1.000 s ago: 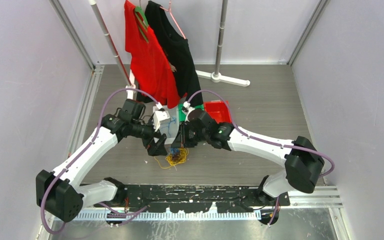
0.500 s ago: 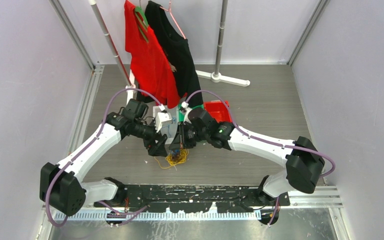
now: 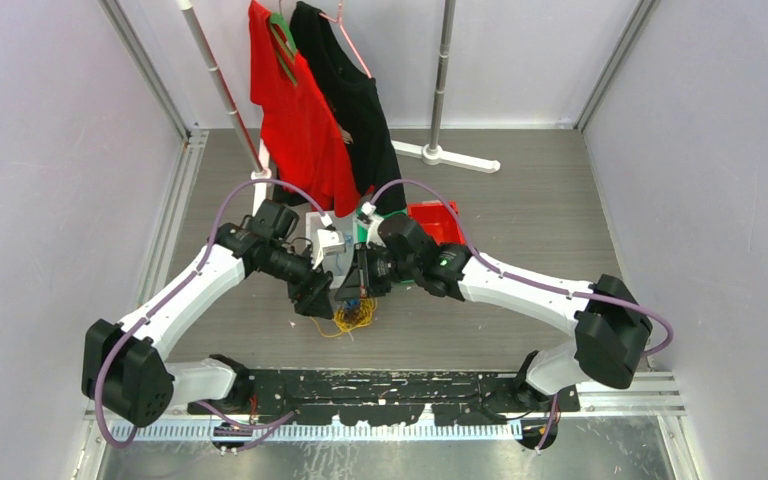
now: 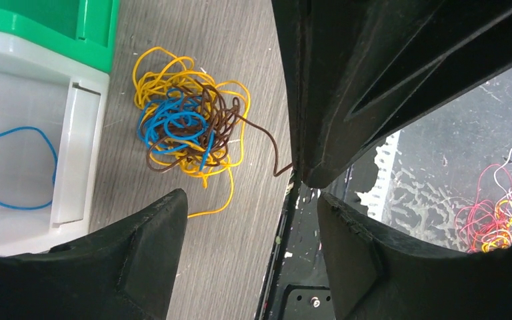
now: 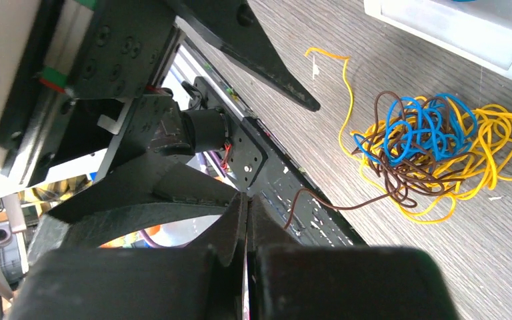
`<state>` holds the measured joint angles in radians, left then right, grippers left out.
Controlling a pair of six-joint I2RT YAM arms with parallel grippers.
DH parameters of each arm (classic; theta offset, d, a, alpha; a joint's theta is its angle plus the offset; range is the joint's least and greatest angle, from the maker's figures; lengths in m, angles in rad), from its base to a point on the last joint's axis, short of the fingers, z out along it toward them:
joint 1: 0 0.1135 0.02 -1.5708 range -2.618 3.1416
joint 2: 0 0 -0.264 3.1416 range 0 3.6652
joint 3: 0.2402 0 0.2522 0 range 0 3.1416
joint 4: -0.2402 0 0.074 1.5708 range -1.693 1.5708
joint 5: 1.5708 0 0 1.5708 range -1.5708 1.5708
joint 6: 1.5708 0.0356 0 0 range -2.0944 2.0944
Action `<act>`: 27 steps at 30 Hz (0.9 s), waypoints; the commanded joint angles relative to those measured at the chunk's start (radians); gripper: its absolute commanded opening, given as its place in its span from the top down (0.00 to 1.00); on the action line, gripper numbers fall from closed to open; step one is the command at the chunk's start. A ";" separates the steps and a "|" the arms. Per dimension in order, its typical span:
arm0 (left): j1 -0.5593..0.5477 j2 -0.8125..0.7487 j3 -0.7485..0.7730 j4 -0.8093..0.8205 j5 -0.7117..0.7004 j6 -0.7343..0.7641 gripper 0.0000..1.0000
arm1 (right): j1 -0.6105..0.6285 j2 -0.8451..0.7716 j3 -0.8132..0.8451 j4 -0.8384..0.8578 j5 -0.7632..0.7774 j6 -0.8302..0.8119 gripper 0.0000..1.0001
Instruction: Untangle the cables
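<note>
I'm lowering my left gripper (image 4: 250,200), fingers apart and empty, toward the cables (image 4: 187,127), which are lying bunched on the table (image 4: 233,267) beside the white bin (image 4: 73,147). My right gripper (image 5: 247,197) is clamped, seemingly pinching a brown strand (image 5: 347,205). Next I'm needing a second hold to pull against. Compared with a second ago, the left arm is reaching further in.

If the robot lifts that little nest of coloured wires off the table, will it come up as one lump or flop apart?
Probably floppy: the cables lie in loose curls, so loops should sag and dangle. Likely very light, being thin strands. It may well lift as one clump, since yellow, blue and brown loops interlace.
</note>
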<state>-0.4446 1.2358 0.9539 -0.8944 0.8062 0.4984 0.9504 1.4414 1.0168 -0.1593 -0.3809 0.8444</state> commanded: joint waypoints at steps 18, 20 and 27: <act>0.002 -0.081 -0.068 0.392 0.243 -0.400 0.18 | -0.107 -0.155 -0.081 0.337 -0.050 0.272 0.99; 0.003 -0.086 -0.062 0.407 0.270 -0.434 0.18 | -0.107 -0.140 -0.066 0.348 -0.046 0.290 0.99; 0.002 -0.104 -0.071 0.445 0.317 -0.512 0.43 | -0.107 -0.107 -0.028 0.366 -0.024 0.325 0.99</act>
<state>-0.4446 1.1641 0.8627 -0.5217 1.0595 0.0566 0.8421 1.3327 0.9276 0.1219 -0.4126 1.1324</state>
